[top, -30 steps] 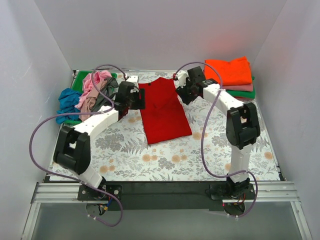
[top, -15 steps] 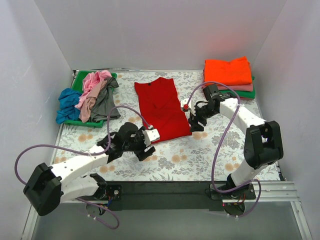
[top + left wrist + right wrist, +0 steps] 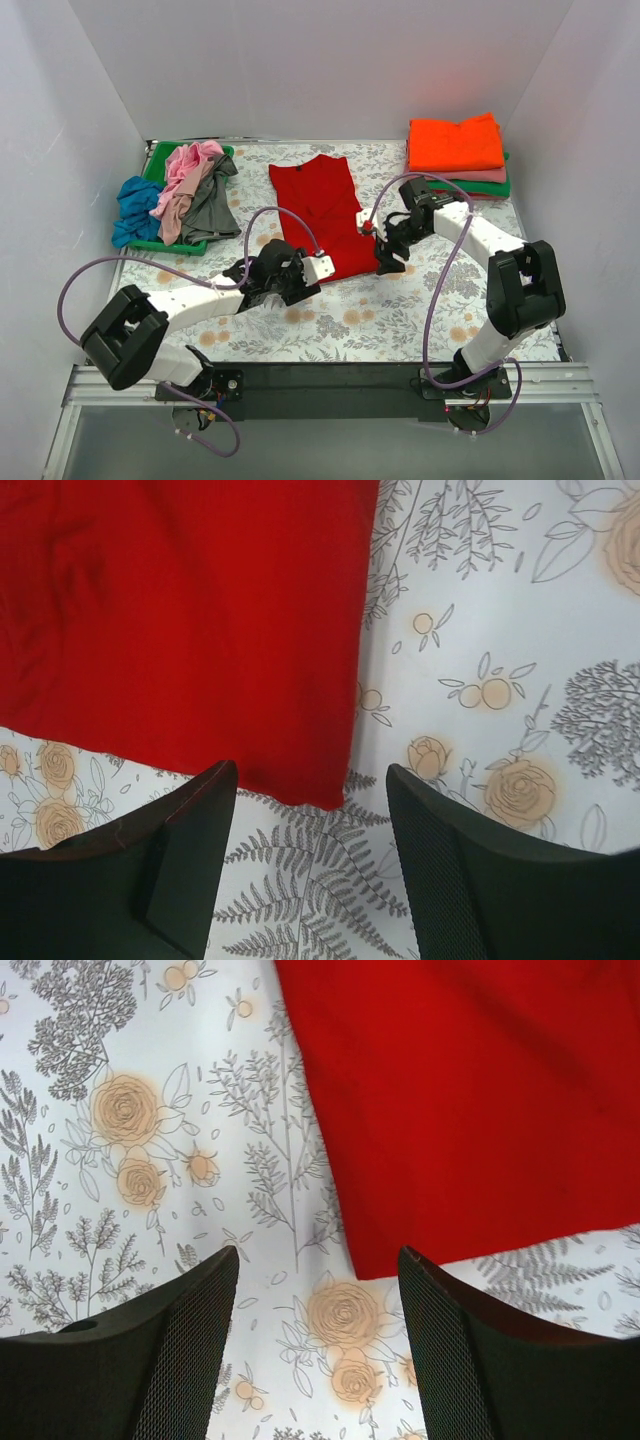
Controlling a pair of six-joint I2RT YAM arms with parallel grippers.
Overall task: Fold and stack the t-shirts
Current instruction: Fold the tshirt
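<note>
White walls close in a table spread with a grey floral tablecloth (image 3: 400, 315), printed with ferns, sprigs and peach roses. At its centre, reaching toward 12 o'clock, the red t-shirt (image 3: 322, 212) lies flat as a long narrow panel, its near hem slanting toward 5 o'clock.

The left gripper (image 3: 312, 272) sits low at the hem's 7 o'clock corner. The right gripper (image 3: 386, 260) sits at the 5 o'clock corner.

From the left wrist, the left gripper (image 3: 308, 780) has its fingers (image 3: 190, 860) spread wide. The red t-shirt (image 3: 180, 620) fills the view from 9 to 12 o'clock. Its squared corner comes down into the gap, nearer the 3 o'clock finger, while the 9 o'clock finger's tip meets the hem line. Whether that tip touches the cloth cannot be told. Nothing is clamped.

From the right wrist, the right gripper (image 3: 318, 1257) is likewise parted, its fingers (image 3: 450, 1360) empty. The red t-shirt (image 3: 480, 1100) covers 12 to 3 o'clock. Its corner points into the gap, close to the 3 o'clock finger.

The cloth is smooth, matte and soft, with faint creases and straight edges. The fingers are dark blunt wedges with a fine mesh pattern on their inner faces.

At 2 o'clock on the table a neat stack stands close beside the right arm. It has an orange t-shirt (image 3: 455, 143) on top, a pink layer (image 3: 480, 176) under it and a green layer (image 3: 497, 188) below. At 10 o'clock a rumpled heap holds a pink shirt (image 3: 190, 163), a grey shirt (image 3: 210, 205) and a blue shirt (image 3: 132, 208).
</note>
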